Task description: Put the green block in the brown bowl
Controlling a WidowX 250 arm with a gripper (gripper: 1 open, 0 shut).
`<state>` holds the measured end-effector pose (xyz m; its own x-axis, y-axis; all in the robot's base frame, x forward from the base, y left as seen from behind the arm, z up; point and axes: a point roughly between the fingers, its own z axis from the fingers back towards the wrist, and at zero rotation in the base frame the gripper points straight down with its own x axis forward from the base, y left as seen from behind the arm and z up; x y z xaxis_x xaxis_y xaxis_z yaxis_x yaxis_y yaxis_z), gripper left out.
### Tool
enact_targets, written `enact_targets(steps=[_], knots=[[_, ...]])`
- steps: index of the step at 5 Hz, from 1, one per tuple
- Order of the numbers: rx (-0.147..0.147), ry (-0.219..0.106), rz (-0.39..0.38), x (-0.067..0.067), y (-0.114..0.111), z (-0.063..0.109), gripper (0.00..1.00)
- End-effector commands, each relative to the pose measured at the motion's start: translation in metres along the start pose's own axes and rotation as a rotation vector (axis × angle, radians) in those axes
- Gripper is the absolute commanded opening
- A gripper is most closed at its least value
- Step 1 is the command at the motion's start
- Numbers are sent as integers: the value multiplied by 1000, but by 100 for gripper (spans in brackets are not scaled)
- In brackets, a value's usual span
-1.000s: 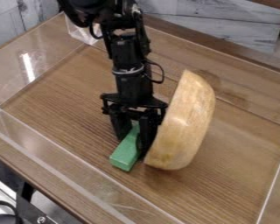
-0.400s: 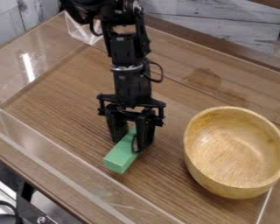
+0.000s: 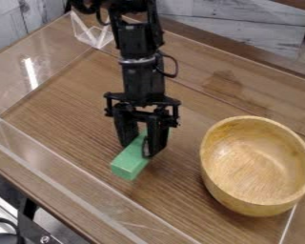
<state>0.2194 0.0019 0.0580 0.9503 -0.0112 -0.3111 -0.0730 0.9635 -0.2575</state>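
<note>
The green block (image 3: 129, 166) hangs tilted, its upper end caught between the black fingers of my gripper (image 3: 140, 146), which is shut on it and points steeply down. Its lower end sits just above or at the wooden tabletop; I cannot tell which. The brown bowl (image 3: 248, 197) stands upright on the table to the right of the gripper, a short gap away, with nothing inside it.
The wooden tabletop (image 3: 66, 105) is ringed by a low clear plastic wall (image 3: 41, 157) along the front and left. A pale marbled surface (image 3: 244, 24) lies behind the table at the back right.
The bowl, first seen tipped on its edge against the gripper, has dropped upright to the right. The gripper has risen a little, taking the green block's upper end with it.
</note>
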Motion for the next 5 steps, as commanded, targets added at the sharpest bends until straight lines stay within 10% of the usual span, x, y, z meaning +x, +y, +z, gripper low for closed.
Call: enact_targets(steps=[1,5], knots=[[1,-71,-9,3,-3,25,0],[-22,-55,-25,-3,-9,41,0]])
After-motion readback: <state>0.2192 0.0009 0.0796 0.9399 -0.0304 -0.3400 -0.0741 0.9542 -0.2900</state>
